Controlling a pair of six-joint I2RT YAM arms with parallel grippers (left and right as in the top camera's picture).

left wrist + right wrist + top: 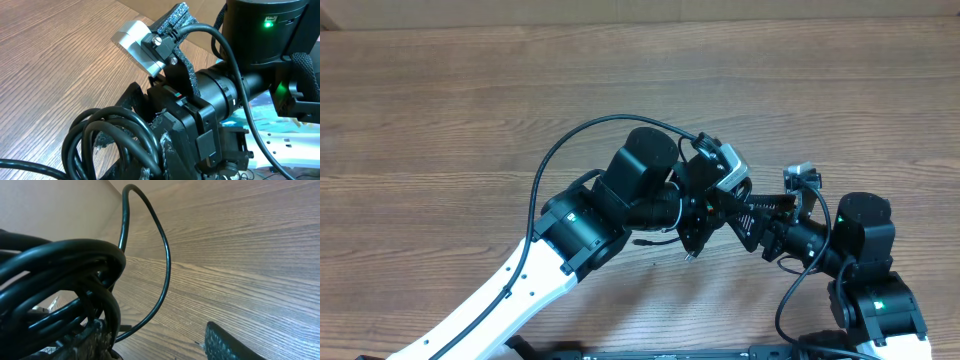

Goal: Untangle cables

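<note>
Where my left hand [720, 212] and my right hand [768, 226] nearly meet above the tabletop [440, 120], the cables [117, 137] are bunched right up against both of them. They show as fat black loops along the bottom of the left wrist view and down one side of the right wrist view. At my right hand the bundle crowds one side, while on the other side a finger [227, 344] stands well apart from it with bare wood showing in the gap, so that hand looks released. Whether my left hand is clenched on the thick cords I cannot tell, because the coils hide its fingers.

Just beside my left hand, seen from overhead, two loose ends poke out of the tangle: a small black plug [642, 241] and a silver-tipped end [689, 256]. I cannot tell whether they touch the tabletop.

A little out from my right hand a black strand [167, 265] arcs high and curves back down — cable or arm wire, I cannot say.

Beyond my left hand sits the other arm's pale wrist camera [136, 44], and farther still a green light [270, 21].
</note>
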